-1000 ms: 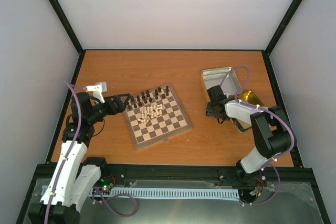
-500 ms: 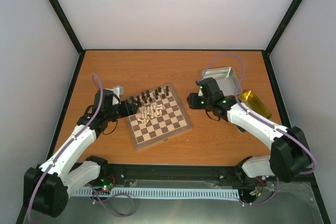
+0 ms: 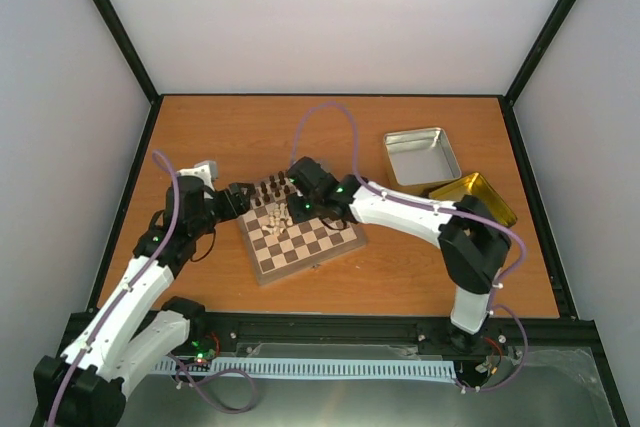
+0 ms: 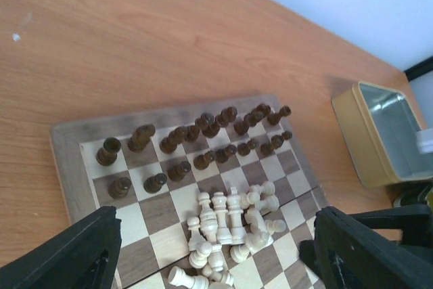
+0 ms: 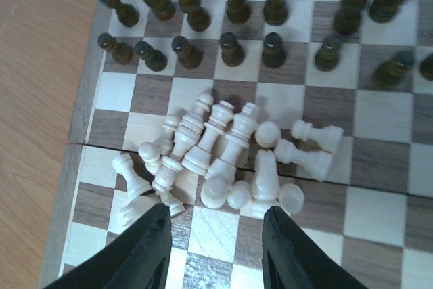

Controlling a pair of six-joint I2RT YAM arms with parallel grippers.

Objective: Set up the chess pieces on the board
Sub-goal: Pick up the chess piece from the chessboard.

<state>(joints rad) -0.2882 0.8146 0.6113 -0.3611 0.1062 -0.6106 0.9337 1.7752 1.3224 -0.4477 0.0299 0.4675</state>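
The board (image 3: pixel 318 247) lies at the table's middle, turned slightly. A heap of cream chess pieces (image 3: pixel 285 211) lies toppled near its centre, seen close in the left wrist view (image 4: pixel 230 220) and the right wrist view (image 5: pixel 223 147). My left gripper (image 3: pixel 243 197) hovers at the board's left edge, open wide, the heap ahead of its fingers. My right gripper (image 3: pixel 298 211) hangs over the board's middle, open, its fingertips (image 5: pixel 139 252) just short of the heap with a bare square between them. Neither gripper holds a piece.
Dark brown chessmen (image 5: pixel 270 21) stand in two rows along the board's far side (image 4: pixel 196 137). A silver tin (image 3: pixel 421 155) and a gold lid (image 3: pixel 478 197) sit at the back right. Bare orange table surrounds the board.
My right arm has swung from the tin across to the board's middle, its jaws narrowing. My left gripper has come down a little at the board's left edge.
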